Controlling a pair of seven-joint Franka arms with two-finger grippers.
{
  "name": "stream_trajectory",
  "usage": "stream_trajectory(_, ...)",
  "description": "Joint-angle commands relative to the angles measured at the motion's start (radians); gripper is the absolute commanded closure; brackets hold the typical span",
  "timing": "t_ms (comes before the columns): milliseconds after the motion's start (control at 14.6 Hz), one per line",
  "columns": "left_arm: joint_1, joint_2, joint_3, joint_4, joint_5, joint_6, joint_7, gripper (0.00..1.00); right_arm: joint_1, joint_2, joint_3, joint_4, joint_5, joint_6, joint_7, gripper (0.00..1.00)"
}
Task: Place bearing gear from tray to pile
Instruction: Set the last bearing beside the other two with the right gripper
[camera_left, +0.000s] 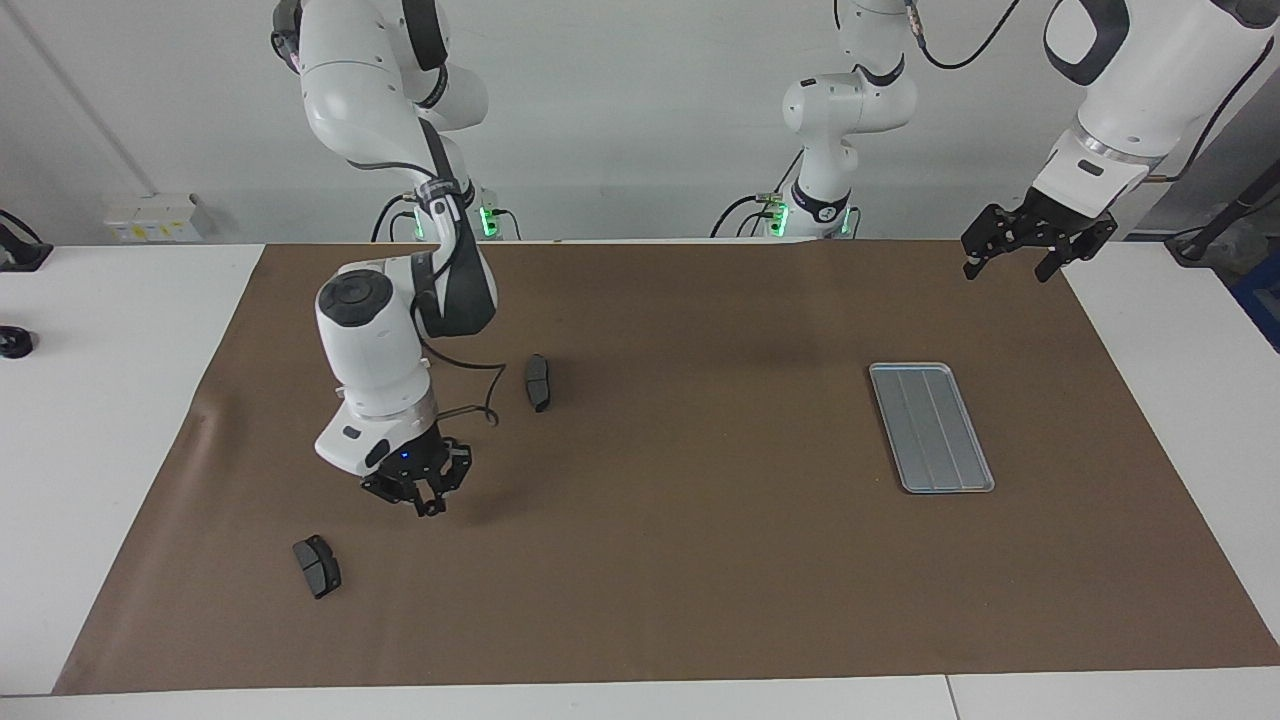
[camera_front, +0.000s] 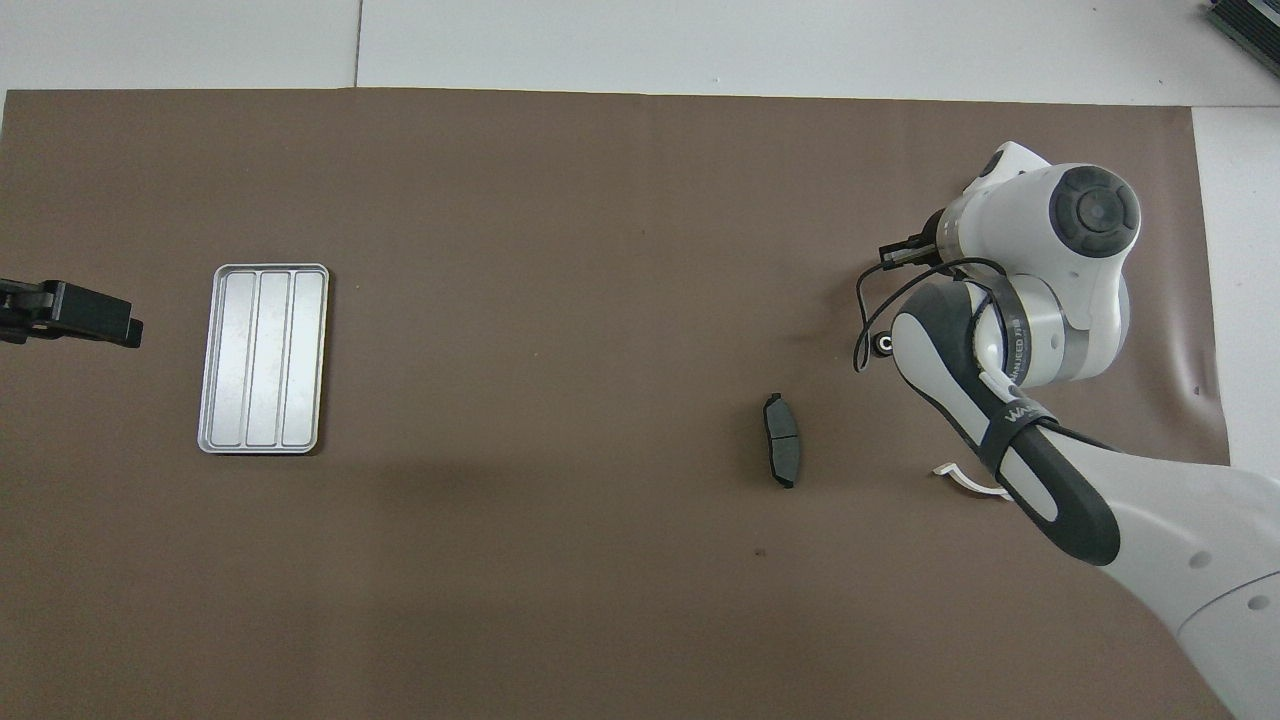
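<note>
The silver-grey ridged tray (camera_left: 932, 428) lies empty on the brown mat toward the left arm's end; it also shows in the overhead view (camera_front: 264, 358). The pile lies toward the right arm's end. It holds one dark brake pad (camera_left: 538, 382) (camera_front: 781, 440), a second pad (camera_left: 317, 566) farther from the robots, and a white bracket (camera_front: 962, 476) mostly hidden under the right arm. A small black round gear (camera_front: 885, 345) with a pale centre shows beside that arm. My right gripper (camera_left: 428, 503) hangs low over the mat between the two pads. My left gripper (camera_left: 1010, 258) waits open and raised.
The brown mat (camera_left: 700, 560) covers most of the white table. The right arm's cable (camera_front: 862, 320) loops out over the mat. The left gripper (camera_front: 70, 312) hangs over the mat's edge at the left arm's end.
</note>
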Motion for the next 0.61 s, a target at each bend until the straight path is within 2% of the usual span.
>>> stream_trajectory(0,0.012,-0.025,-0.007,-0.024,0.013,-0.001,0.007,0.0,-0.02,-0.046,0.019,-0.066,0.022,0.018,-0.025,1.0)
stream_trajectory(68,0.012,-0.025,-0.007,-0.024,0.013,-0.001,0.007,0.0,-0.028,-0.044,0.019,-0.085,0.022,0.021,-0.032,1.0)
stream_trajectory(137,0.01,-0.025,-0.007,-0.024,0.013,-0.001,0.007,0.0,-0.037,-0.041,0.021,-0.097,0.022,0.039,-0.038,0.87)
stream_trajectory(205,0.012,-0.025,-0.007,-0.024,0.013,-0.001,0.007,0.0,-0.031,-0.04,0.019,-0.094,0.022,0.045,-0.036,0.21)
stream_trajectory(273,0.012,-0.025,-0.007,-0.024,0.013,-0.001,0.007,0.0,-0.03,-0.04,0.021,-0.086,0.022,0.045,-0.031,0.0)
stream_trajectory(410,0.012,-0.025,-0.007,-0.024,0.013,-0.001,0.007,0.0,-0.027,-0.054,0.021,-0.06,0.022,0.027,-0.01,0.0)
stream_trajectory(546,0.01,-0.025,-0.007,-0.024,0.013,-0.001,0.007,0.0,-0.021,-0.098,0.022,-0.034,0.023,-0.043,0.07,0.0)
